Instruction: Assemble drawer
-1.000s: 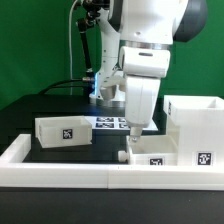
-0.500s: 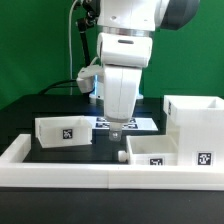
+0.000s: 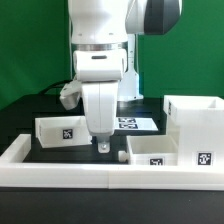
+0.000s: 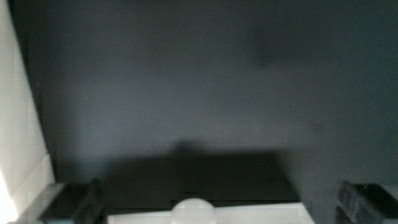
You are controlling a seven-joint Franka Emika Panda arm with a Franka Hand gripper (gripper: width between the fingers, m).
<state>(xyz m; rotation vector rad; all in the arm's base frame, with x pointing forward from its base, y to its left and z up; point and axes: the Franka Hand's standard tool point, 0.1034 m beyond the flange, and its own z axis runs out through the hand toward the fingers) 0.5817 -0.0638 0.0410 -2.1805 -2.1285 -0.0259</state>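
The drawer's tall white housing (image 3: 194, 125) stands at the exterior view's right with a tag on its front. One small tray (image 3: 64, 130) sits at the left. A second tray (image 3: 150, 150) with a round knob (image 3: 120, 155) lies by the front wall, next to the housing. My gripper (image 3: 102, 144) hangs low over the black table between the two trays, open and empty. In the wrist view my gripper (image 4: 217, 204) has its dark fingers (image 4: 71, 200) wide apart. A white knob (image 4: 192, 210) on a white edge shows between them.
A long low white border wall (image 3: 100, 172) runs along the front and left. The marker board (image 3: 132, 123) lies behind the arm. A pale strip (image 4: 15, 110) shows at one edge of the wrist view; I cannot tell what it is.
The arm has moved steadily toward the exterior view's left, from above the second tray to the gap between the two trays. The gripper stays open and empty.
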